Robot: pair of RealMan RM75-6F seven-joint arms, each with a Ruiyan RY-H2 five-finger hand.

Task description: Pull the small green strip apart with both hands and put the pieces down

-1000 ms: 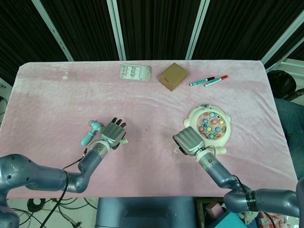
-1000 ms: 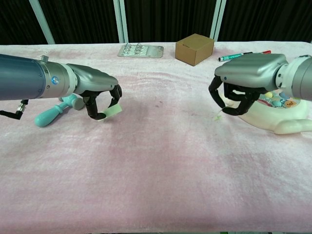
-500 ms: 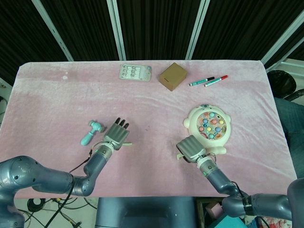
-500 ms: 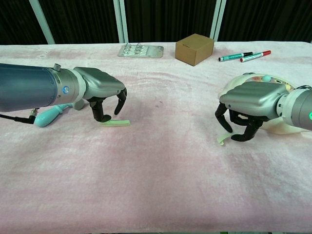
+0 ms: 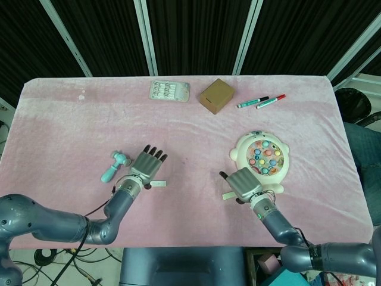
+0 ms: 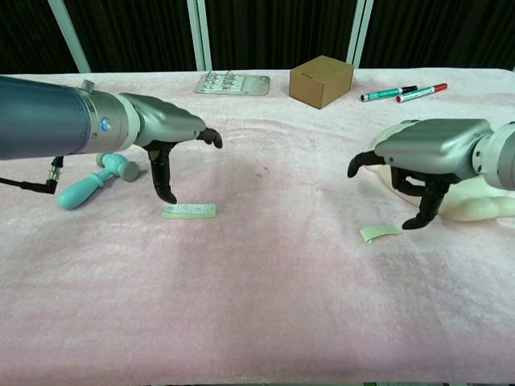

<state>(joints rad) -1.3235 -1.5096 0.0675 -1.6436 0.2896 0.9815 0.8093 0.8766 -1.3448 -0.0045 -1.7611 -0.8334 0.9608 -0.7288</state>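
Two pale green strip pieces lie flat on the pink cloth. The left piece (image 6: 189, 211) (image 5: 159, 184) rests just below and in front of my left hand (image 6: 165, 137) (image 5: 147, 165), whose fingers are spread and lifted clear of it. The right piece (image 6: 379, 232) (image 5: 228, 195) curls slightly on the cloth under the fingertips of my right hand (image 6: 426, 153) (image 5: 244, 183), which hovers with fingers apart and holds nothing.
A teal toy hammer (image 6: 92, 182) lies left of my left hand. A white fish-shaped toy with coloured pegs (image 5: 264, 158) sits right behind my right hand. At the back are a blister pack (image 5: 169, 90), a brown box (image 5: 215, 95) and two markers (image 5: 261, 100).
Both hands have spread their fingers and let go of the strip pieces, which now lie free on the cloth. A second ago each hand held its piece in the air.
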